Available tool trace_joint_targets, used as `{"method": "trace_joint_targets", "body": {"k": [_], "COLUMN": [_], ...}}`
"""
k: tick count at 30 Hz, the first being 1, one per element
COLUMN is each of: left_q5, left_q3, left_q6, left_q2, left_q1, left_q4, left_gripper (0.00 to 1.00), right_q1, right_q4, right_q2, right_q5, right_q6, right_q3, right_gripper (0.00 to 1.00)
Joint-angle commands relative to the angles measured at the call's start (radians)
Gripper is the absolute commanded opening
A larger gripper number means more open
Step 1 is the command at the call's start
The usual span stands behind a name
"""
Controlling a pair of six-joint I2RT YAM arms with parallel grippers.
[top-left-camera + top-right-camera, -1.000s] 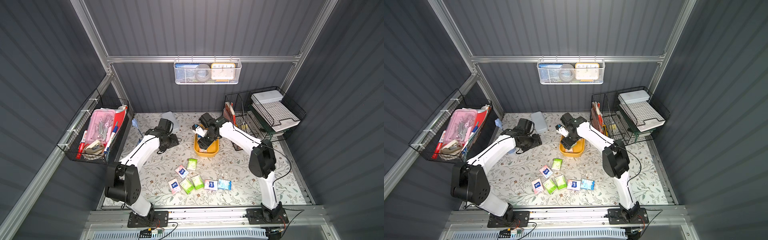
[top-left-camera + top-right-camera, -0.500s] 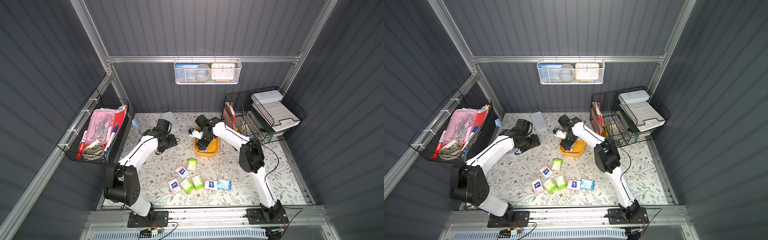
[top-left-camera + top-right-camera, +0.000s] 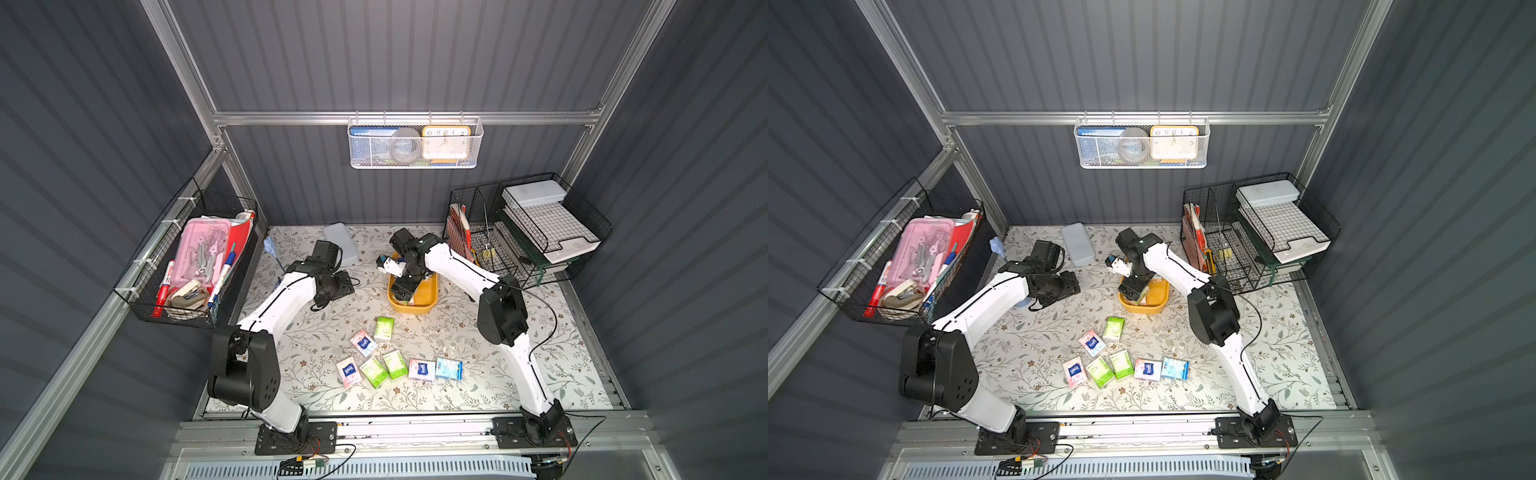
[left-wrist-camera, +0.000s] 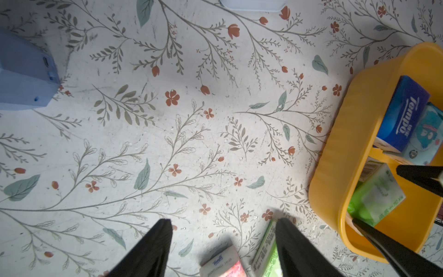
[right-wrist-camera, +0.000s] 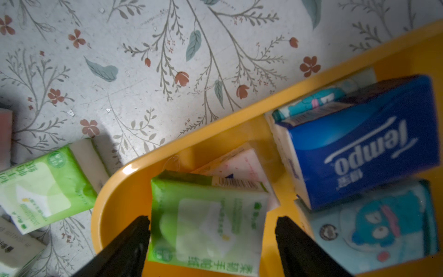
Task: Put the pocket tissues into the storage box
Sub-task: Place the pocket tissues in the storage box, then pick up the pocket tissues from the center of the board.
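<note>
Right hand (image 5: 212,218): open, astride a lime green packet (image 5: 206,230) lying inside the storage box (image 3: 417,308), frame centre. Left hand (image 4: 223,220): open, empty. Possible hazard: wrapper snagging a fingertip (image 5: 129,244) on withdrawal, dragging the packet out; seven pocket tissues (image 3: 422,369) lie loose on the tabletop (image 3: 316,332).

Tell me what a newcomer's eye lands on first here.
The yellow-orange storage box toward the mat's back draws the eye, with the right gripper open over a lime green packet lying inside it. Nearer the arm bases, seven bright pocket tissues lie scattered on the floral mat.
</note>
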Motion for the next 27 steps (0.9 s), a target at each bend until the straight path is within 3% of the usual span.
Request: {"method": "trace_joint_targets", "body": {"k": [1,4,6,9,12,17,27], "left_q5": [0.019,0.022,0.041,0.097,0.114,0.080,0.084], "left_q3": [-0.013,-0.007,-0.008,-0.034,-0.049,-0.044,-0.049], "left_q6": [0.030,0.088,0.126,0.145,0.154,0.172,0.189], "left_q2": [-0.033,-0.034,-0.038,-0.057,-0.072,-0.057,0.034], "left_q1": [0.005,0.005,0.002,-0.004,-0.050,-0.206,-0.317], "left_q4": [-0.007,-0.011,-0.011,-0.014,-0.032,-0.056,-0.050], "left_gripper": [0.73,0.74,0.80,0.83,0.85,0.85,0.88], "right_q1": [0.002,0.001,0.002,0.001,0.003,0.001,0.002], "right_q4": [-0.003,0.016,0.031,0.125,0.224,0.287,0.439], "right_q2": [-0.064,-0.120,-0.172,-0.284,-0.395,-0.552,-0.825], "right_q5": [0.024,0.018,-0.025,-0.058,-0.023,0.120,0.219], "right_q6": [0.059,0.152,0.209,0.330,0.446,0.655,0.935], "right_q3": [0.014,-0.019,-0.058,-0.183,-0.328,-0.525,-0.887], "right_gripper": [0.86,0.86,0.86,0.85,0.85,0.84,0.85]}}
